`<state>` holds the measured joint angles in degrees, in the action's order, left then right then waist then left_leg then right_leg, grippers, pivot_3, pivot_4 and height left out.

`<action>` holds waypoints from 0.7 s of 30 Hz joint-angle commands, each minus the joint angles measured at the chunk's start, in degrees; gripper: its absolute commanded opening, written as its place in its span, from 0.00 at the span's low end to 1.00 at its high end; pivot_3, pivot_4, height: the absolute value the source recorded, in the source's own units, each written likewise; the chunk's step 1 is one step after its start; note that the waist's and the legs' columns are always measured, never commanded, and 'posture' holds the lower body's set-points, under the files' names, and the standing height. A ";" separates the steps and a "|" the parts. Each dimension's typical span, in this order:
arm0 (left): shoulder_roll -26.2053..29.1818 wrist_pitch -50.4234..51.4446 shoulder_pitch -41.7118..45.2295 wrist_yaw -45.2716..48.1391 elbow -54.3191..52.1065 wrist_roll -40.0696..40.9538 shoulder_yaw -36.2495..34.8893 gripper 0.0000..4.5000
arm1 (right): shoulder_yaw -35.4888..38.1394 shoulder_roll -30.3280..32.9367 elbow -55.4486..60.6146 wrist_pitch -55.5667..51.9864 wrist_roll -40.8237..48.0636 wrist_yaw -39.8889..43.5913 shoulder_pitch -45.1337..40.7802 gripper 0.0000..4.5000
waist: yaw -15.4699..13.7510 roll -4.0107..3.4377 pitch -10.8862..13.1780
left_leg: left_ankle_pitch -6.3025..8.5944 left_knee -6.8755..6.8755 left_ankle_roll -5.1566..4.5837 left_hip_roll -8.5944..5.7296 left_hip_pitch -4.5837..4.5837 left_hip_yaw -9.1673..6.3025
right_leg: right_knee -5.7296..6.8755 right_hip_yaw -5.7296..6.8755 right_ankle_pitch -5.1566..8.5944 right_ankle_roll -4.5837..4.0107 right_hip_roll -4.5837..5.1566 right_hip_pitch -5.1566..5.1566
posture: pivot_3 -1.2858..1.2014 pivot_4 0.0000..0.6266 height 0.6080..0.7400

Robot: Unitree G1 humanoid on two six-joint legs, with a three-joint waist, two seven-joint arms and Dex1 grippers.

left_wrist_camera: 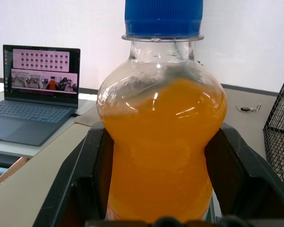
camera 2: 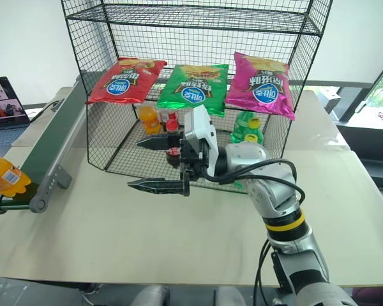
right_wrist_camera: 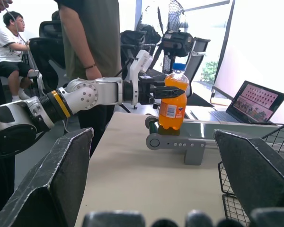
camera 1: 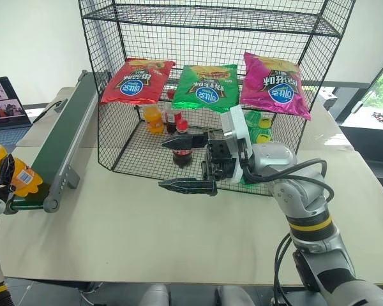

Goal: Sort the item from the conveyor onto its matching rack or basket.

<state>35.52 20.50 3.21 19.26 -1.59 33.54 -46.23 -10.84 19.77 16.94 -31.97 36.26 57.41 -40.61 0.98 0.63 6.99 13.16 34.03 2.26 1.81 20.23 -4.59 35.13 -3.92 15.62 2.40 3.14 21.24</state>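
The orange soda bottle (right_wrist_camera: 173, 105), clear plastic with a blue cap and an orange-and-blue label, stands upright at the near end of the conveyor (camera 1: 62, 137), clamped around its upper body by the left gripper (right_wrist_camera: 166, 91), whose two black fingers (left_wrist_camera: 80, 179) press against its sides just under the neck. In the right wrist view its base looks to sit on or just above the green belt beside the end roller; which, I cannot tell. The conveyor, a dark-green belt in a grey frame, runs along the left side of the pale table (camera 1: 134, 236), away toward a laptop (camera 1: 5, 102) with a lit screen. Beside the belt stands the black wire-mesh rack (camera 1: 217, 38), with a red chip bag (camera 1: 138, 81), a green chip bag (camera 1: 205, 87) and a pink chip bag (camera 1: 273, 84) on its front, and on its lowest tier a squat orange bottle (camera 1: 153, 119), dark cola bottles (camera 1: 180, 152) and green bottles (camera 2: 246, 127). The right gripper (camera 1: 182, 163) hangs in front of that tier, pointing toward the conveyor, its jaws spread wide and holding nothing. Beyond the left arm, the right wrist view shows a standing person (right_wrist_camera: 92, 38) and a seated person (right_wrist_camera: 12, 42).
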 commanded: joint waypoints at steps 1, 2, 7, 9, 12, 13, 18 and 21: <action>1.87 3.74 -2.12 1.31 -8.99 3.37 0.13 0.51 | 1.40 0.98 3.45 -0.11 0.21 -1.73 1.61 1.00 | -0.02 0.01 0.00 | 0.00 -0.03 0.00 0.00 0.00 0.00 | 0.00 0.00 0.00 0.00 0.01 0.00 | 0.52 0.24 0.98; 2.02 5.92 -2.85 1.13 -12.42 5.28 0.18 0.51 | 1.81 1.63 4.13 -0.26 -0.15 -2.56 2.50 1.00 | -0.09 0.02 0.01 | 0.00 -0.04 0.00 -0.01 0.01 0.00 | -0.02 0.00 0.00 0.00 0.03 -0.01 | 0.52 0.24 0.98; 2.52 14.23 -4.87 -0.60 -23.82 13.25 0.02 0.51 | 3.11 4.97 7.29 -1.37 -1.86 -7.08 6.53 1.00 | -0.15 0.24 0.16 | 0.00 -0.04 0.01 -0.03 0.05 -0.01 | -0.04 0.02 0.00 0.00 0.08 0.00 | 0.52 0.24 0.98; 2.08 16.26 -3.37 -1.22 -27.25 14.80 4.05 0.51 | 3.39 5.90 8.67 -1.81 -4.74 -11.62 9.22 1.00 | -0.04 0.26 0.15 | 0.00 -0.04 0.01 -0.01 0.02 -0.01 | -0.04 0.01 0.00 0.00 0.06 0.00 | 0.52 0.24 0.98; 0.15 17.09 1.27 -4.70 -29.32 13.51 10.96 0.51 | 2.36 5.51 9.44 -2.42 -8.47 -17.23 10.74 1.00 | -0.18 0.23 0.15 | -0.01 -0.04 0.01 -0.04 0.00 0.00 | -0.04 0.01 0.00 0.01 0.06 -0.03 | 0.52 0.24 0.98; -1.13 16.56 2.59 -5.80 -28.85 12.17 13.01 0.51 | 1.97 4.95 9.46 -2.41 -9.19 -18.43 10.79 1.00 | -0.35 0.22 0.16 | -0.01 -0.04 0.02 -0.04 0.00 -0.01 | -0.03 0.01 0.00 0.01 0.06 -0.03 | 0.52 0.24 0.98; -6.59 10.15 10.63 -8.50 -20.91 1.79 23.73 0.51 | 0.36 1.30 8.83 -1.79 -12.50 -23.32 10.54 1.00 | 0.26 0.19 0.16 | -0.05 -0.07 0.07 -0.01 0.01 0.00 | -0.05 -0.04 -0.03 -0.03 -0.04 -0.03 | 0.52 0.24 0.98; -9.33 4.35 17.76 -7.09 -11.92 -3.72 29.05 0.51 | -0.09 -0.23 8.70 -1.04 -13.55 -24.48 10.51 1.00 | 0.08 0.20 0.17 | -0.05 -0.09 0.06 -0.01 0.04 -0.01 | -0.03 -0.03 -0.03 -0.05 -0.07 0.03 | 0.52 0.24 0.98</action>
<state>25.90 30.40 17.51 11.45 -14.79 32.71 -17.98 -10.86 20.34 24.11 -34.41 23.12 33.63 -29.00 1.06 0.83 7.16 13.10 33.96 2.33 1.79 20.28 -4.60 35.08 -3.95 15.58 2.35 3.07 21.27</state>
